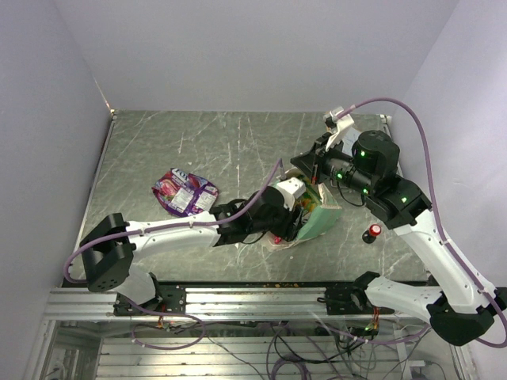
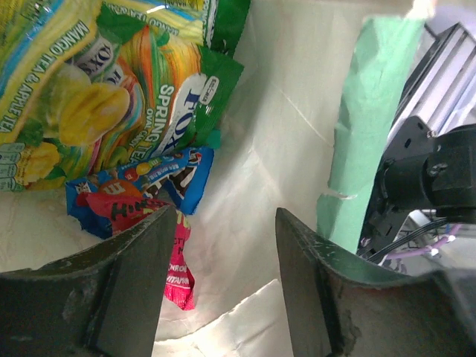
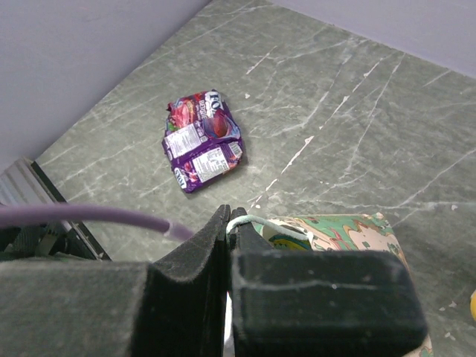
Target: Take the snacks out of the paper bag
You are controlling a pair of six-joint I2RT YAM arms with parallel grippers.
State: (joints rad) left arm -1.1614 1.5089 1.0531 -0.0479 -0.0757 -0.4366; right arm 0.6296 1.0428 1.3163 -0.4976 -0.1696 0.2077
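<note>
Snacks (image 2: 111,97), glossy crinkled packets, fill the cream-lined mint paper bag (image 2: 370,141); left claw (image 2: 223,216) gapes apart inside it; right claw (image 3: 227,223) seems pinched on its string handle (image 3: 260,221).

The paper bag (image 2: 372,119) is seen as mint green outside and cream within. At the upper left of the left wrist view, a mango packet (image 2: 67,97) is printed in yellow and green with fruit. Beside it, a green packet (image 2: 212,89) is lettered in white. Below them, a blue wrapper (image 2: 190,175) and a pink-red wrapper (image 2: 177,275) are shown. A purple packet (image 3: 201,141) is marked with white labels. The table (image 1: 238,142) is coloured grey-green and veined in pale lines. The black knob (image 1: 371,233) is capped in red.
</note>
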